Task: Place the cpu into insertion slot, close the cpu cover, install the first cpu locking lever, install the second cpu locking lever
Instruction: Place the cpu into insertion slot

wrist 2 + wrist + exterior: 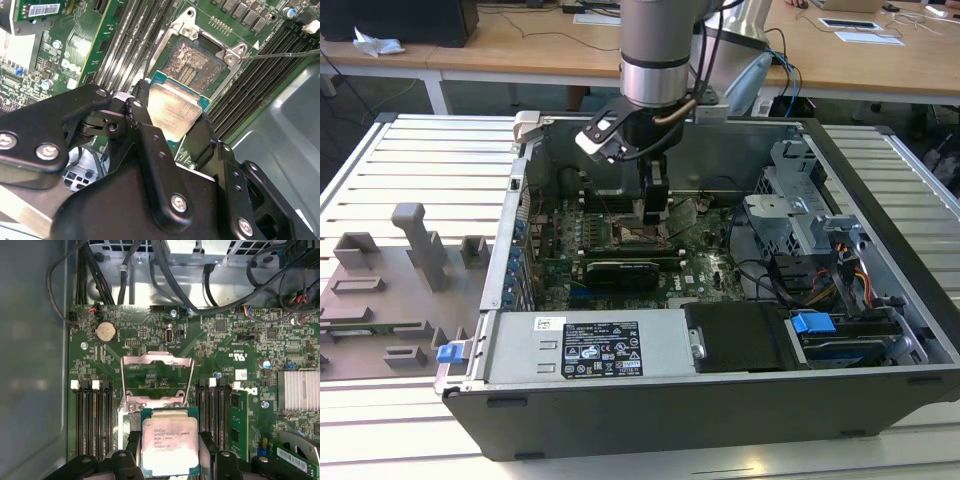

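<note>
Two black fingers (206, 450) clamp the silver-grey, green-rimmed square cpu (170, 445). Second wrist view: tan-gold insertion slot (195, 62); first wrist view: raised metal cpu cover (158, 358).

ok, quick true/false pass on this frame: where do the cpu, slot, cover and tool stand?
1. The tool is shut on the cpu. True.
2. The cpu is seated in the insertion slot. False: the slot's contact field lies bare, and the cpu is in the tool's grip by the slot's edge.
3. The cpu cover is closed over the insertion slot. False: it is swung open, and green board shows through its window.
4. Long memory slots run along both sides of the insertion slot. True.
</note>
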You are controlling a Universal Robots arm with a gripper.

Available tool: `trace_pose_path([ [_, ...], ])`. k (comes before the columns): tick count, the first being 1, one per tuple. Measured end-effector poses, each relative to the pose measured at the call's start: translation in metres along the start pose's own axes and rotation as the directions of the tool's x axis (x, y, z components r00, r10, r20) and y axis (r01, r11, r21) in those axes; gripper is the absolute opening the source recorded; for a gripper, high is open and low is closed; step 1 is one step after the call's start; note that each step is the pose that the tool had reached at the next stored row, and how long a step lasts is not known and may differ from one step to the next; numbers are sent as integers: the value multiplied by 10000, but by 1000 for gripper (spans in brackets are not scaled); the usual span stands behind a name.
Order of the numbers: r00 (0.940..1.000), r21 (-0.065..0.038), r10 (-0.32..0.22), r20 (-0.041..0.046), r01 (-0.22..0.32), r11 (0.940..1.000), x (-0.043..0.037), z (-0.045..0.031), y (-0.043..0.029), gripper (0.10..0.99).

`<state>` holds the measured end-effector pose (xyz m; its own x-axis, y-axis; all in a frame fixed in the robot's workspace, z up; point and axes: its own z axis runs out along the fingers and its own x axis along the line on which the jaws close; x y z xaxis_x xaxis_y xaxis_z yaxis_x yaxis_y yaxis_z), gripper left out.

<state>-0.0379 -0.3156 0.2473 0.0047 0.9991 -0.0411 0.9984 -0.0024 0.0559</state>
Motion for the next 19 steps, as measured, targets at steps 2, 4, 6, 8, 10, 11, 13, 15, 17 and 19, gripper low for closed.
trace_pose_path([
  [2,10000,-1,-1,0,1,10000,16,10,-57,545],
  [4,10000,-1,2,0,-2,10000,31,18,-94,545],
  [6,10000,-1,1,-1,-1,10000,40,25,-108,545],
  [8,10000,-1,-1,-1,1,10000,44,34,-108,545],
  [10,10000,-1,0,0,0,10000,45,48,-110,545],
  [11,10000,-1,0,0,0,10000,45,54,-110,545],
  [13,10000,-1,0,0,0,10000,45,69,-111,545],
  [15,10000,0,0,1,0,10000,47,94,-113,545],
  [17,10000,0,0,1,0,10000,57,120,-115,545],
  [19,10000,-1,0,0,0,10000,80,135,-124,545],
])
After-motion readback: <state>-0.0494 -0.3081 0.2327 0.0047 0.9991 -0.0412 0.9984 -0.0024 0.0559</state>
